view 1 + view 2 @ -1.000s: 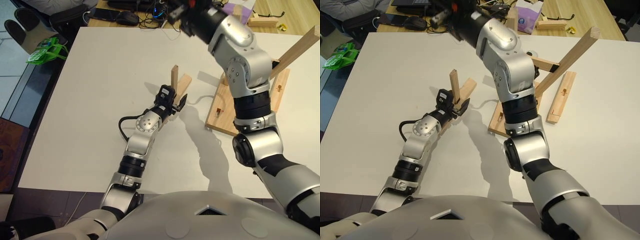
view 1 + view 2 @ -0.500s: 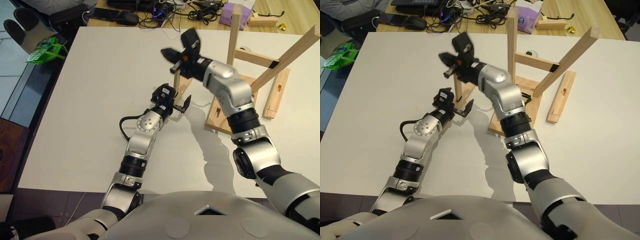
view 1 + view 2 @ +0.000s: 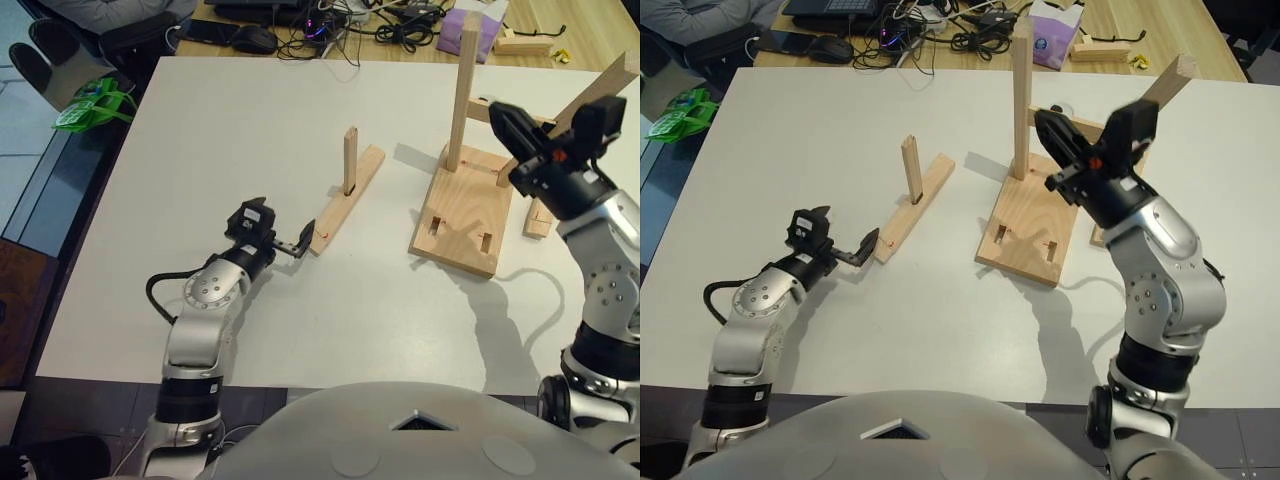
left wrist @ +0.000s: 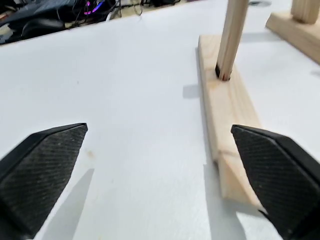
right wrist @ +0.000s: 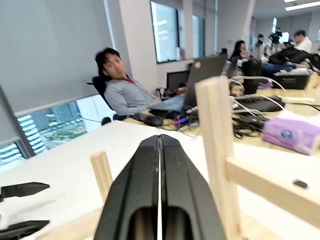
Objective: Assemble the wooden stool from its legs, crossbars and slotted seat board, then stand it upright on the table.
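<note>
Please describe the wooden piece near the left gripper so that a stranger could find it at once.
On the white table, look left of the seat board. A wooden bar lies flat there, one end near the open left gripper. Unlike the other bar, right of the board, it carries one short upright peg.

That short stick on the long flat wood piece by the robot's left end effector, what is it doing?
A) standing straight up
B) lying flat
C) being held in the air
A: the short stick stands upright in the flat wood piece, and the open left end effector holds nothing.
</note>
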`<act>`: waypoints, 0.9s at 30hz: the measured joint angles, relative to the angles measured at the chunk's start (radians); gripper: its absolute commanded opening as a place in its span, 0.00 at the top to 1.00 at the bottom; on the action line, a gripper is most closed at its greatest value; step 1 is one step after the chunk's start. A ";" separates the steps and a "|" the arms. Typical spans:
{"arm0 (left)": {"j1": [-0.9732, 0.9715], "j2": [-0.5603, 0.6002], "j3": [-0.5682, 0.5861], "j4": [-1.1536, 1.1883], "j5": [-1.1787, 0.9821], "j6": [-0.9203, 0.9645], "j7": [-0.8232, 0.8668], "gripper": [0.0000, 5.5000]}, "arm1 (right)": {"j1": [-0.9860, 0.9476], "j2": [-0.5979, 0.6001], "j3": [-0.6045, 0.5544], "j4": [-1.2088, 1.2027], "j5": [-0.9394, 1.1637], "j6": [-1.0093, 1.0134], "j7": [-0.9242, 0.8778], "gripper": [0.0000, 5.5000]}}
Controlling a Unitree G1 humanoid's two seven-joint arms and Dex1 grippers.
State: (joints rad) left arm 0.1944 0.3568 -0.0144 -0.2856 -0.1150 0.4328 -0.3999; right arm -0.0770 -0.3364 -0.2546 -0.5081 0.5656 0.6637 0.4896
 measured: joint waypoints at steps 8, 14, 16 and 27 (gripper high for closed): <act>-0.145 0.054 -0.027 0.060 -0.043 0.070 -0.103 0.02 | 0.037 -0.016 0.025 0.000 -0.014 -0.055 -0.024 1.00; -0.098 0.061 -0.129 0.032 -0.044 0.130 -0.149 0.02 | 0.045 -0.020 0.060 -0.001 -0.015 -0.069 -0.026 1.00; -0.081 0.058 -0.157 0.020 -0.044 0.145 -0.149 0.02 | 0.054 -0.025 0.078 -0.005 -0.016 -0.071 -0.026 1.00; -0.047 -0.021 -0.222 -0.141 -0.154 0.315 -0.132 0.02 | 0.023 -0.028 0.218 0.076 -0.131 -0.090 -0.064 1.00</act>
State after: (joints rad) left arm 0.1473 0.3356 -0.2368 -0.4269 -0.2686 0.7474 -0.5316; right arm -0.0537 -0.3640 -0.0368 -0.4324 0.4348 0.5739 0.4254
